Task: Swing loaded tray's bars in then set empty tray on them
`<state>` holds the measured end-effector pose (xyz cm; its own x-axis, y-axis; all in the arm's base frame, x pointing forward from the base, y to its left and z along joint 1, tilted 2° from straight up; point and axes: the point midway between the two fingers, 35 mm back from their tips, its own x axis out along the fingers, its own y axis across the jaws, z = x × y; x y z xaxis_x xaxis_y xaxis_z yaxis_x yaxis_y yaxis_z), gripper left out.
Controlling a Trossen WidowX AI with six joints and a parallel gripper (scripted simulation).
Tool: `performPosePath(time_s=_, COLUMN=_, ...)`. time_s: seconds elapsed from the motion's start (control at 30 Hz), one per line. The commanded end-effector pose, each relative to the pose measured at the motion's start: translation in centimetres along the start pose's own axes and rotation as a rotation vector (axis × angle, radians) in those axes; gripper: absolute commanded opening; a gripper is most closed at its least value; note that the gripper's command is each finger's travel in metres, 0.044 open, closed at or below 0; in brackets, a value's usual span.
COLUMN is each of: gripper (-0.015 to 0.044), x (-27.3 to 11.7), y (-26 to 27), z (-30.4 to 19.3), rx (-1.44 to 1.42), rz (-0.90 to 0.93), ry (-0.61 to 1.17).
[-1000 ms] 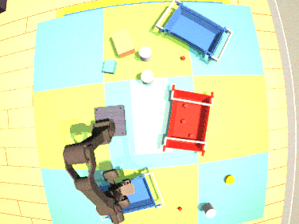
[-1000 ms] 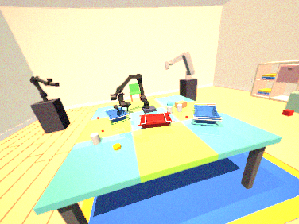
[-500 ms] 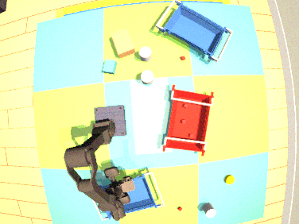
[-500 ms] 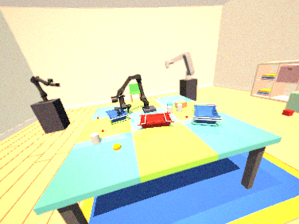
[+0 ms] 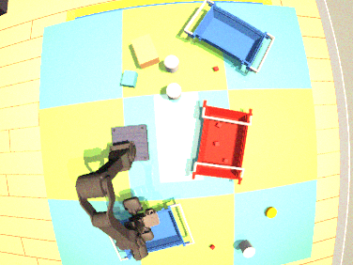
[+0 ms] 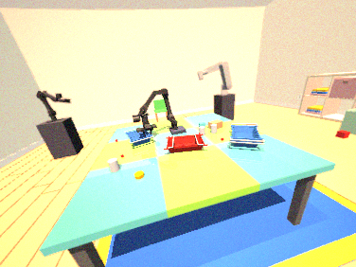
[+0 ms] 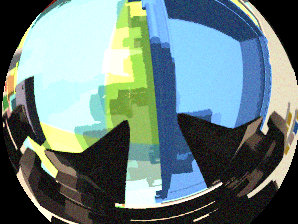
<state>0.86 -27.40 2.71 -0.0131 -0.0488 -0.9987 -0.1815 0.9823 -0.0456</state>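
The half-open gripper [image 5: 141,221] [image 7: 153,120] is straddling a side wall of the blue tray [image 5: 165,230] [image 6: 140,137] [image 7: 165,100], whose long axis is running crosswise to that of the red tray [image 5: 222,141] [image 6: 185,141], farther out on the table.

We see a red tray [image 5: 235,146] [image 6: 186,144] apart from the gripper [image 5: 142,225] [image 6: 146,132] [image 7: 154,125], small red blocks [image 5: 216,144] inside, white bars [image 5: 218,166] [image 6: 201,140] swung inward, an empty blue tray [image 5: 164,229] [image 6: 141,142] [image 7: 210,70] beneath the gripper.

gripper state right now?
Gripper: partly open, fingers either side of the near blue tray's wall, not clamped on it.
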Motion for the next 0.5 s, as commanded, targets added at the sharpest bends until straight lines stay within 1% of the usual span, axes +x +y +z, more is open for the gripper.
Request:
performPosePath(time_s=0.0, gripper=0.0201, x=0.03, y=-0.03, z=0.07, rx=0.003, rz=-0.002, ry=-0.005)
performPosePath(time_s=0.47, gripper=0.0108, x=0.03, y=-0.03, z=0.07, rx=0.003, rz=-0.002, ry=-0.005)
